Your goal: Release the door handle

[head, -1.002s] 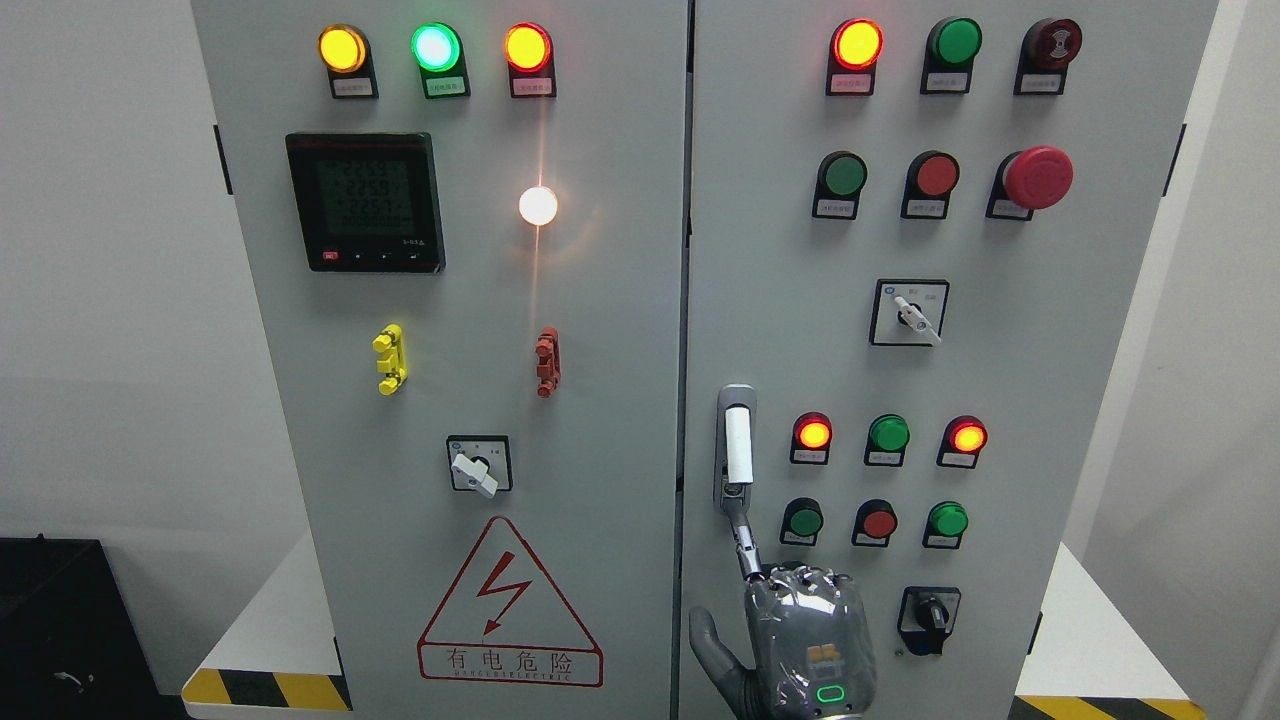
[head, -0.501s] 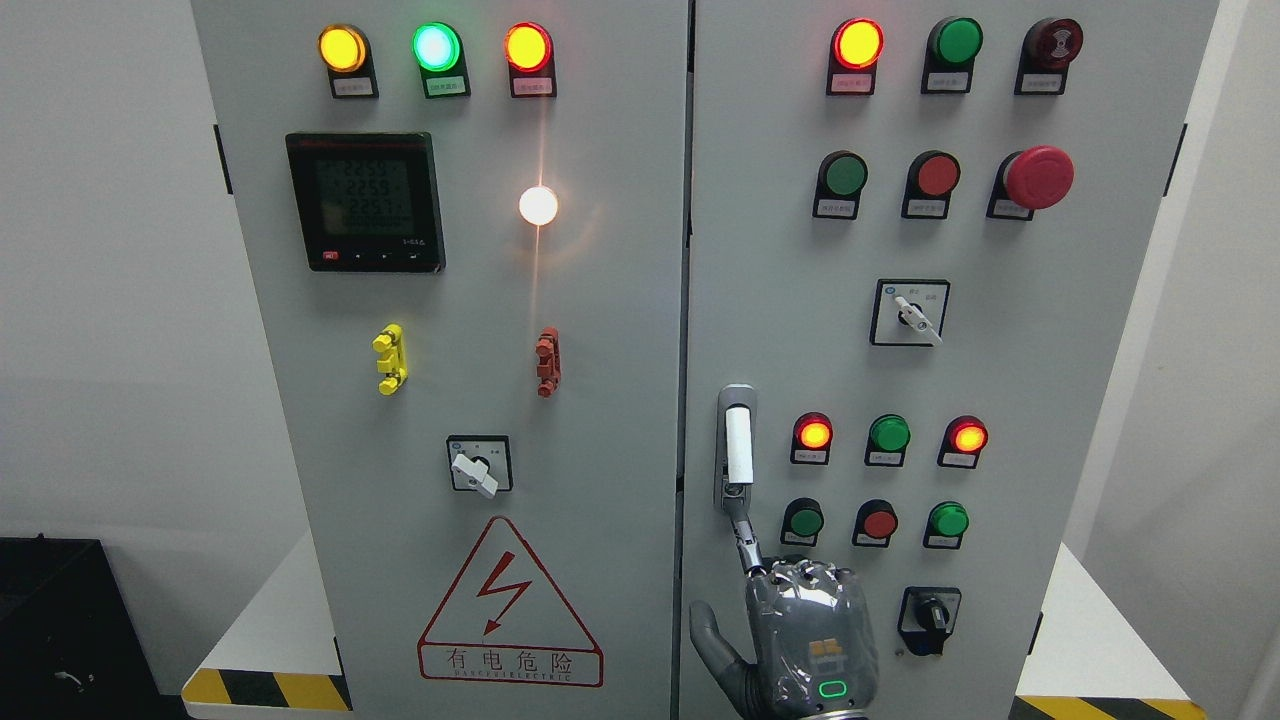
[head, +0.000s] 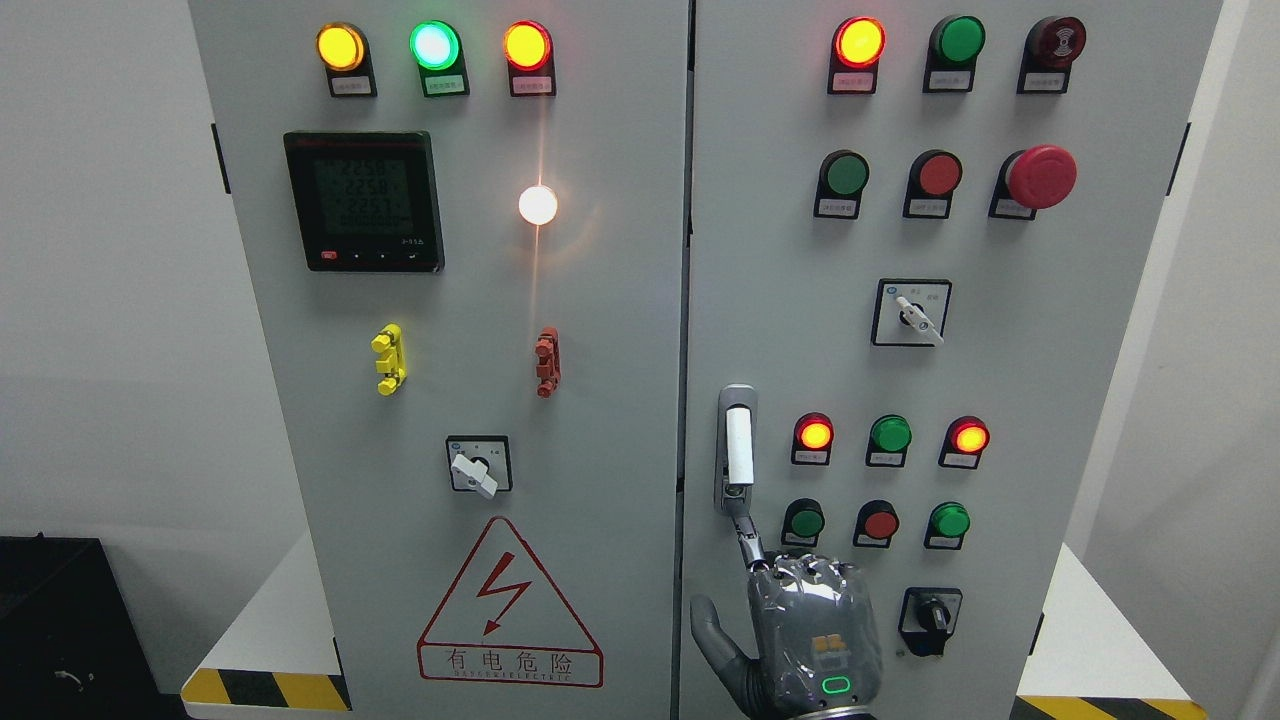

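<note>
Here my right hand sits just below the door handle, index finger stretched up so its tip touches the handle's lower end, the other fingers curled, thumb out to the side, gripping nothing. The handle stands upright on the cabinet's right door, beside the seam.

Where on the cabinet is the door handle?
Head view: the door handle sits at the right door's left edge, beside a lit red lamp, just above the robot hand.
</note>
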